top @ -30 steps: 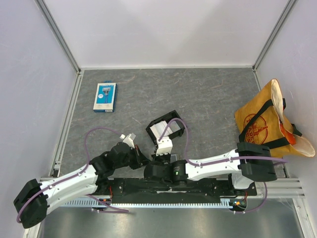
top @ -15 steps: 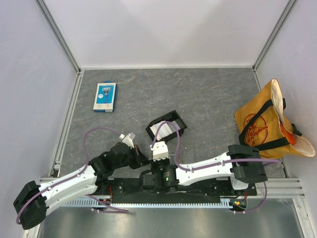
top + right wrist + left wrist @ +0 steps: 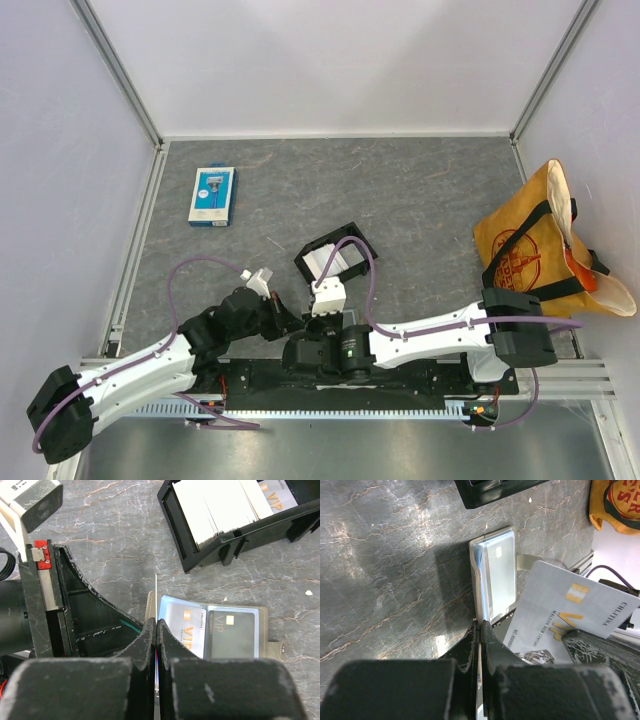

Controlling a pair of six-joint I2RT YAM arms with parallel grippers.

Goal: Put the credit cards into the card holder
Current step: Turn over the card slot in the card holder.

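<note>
Grey marbled table (image 3: 420,190) between white walls. Near its front edge, just clear of a black tray (image 3: 260,532) packed with white cards (image 3: 215,507), the holder (image 3: 270,642) lies open, its left half tilted up. It has a tan-grey rim and two clear pockets side by side. One pocket shows a white card (image 3: 186,629) with gold VIP lettering, the other a dark grey card (image 3: 232,634) with a gold chip. Left jaws are pinched on the holder's edge. Right jaws are closed on another white VIP card (image 3: 570,610), held on edge beside the pocket with the white card. A blue-and-white pack (image 3: 212,195) lies far left, a yellow bag (image 3: 530,250) at right.
</note>
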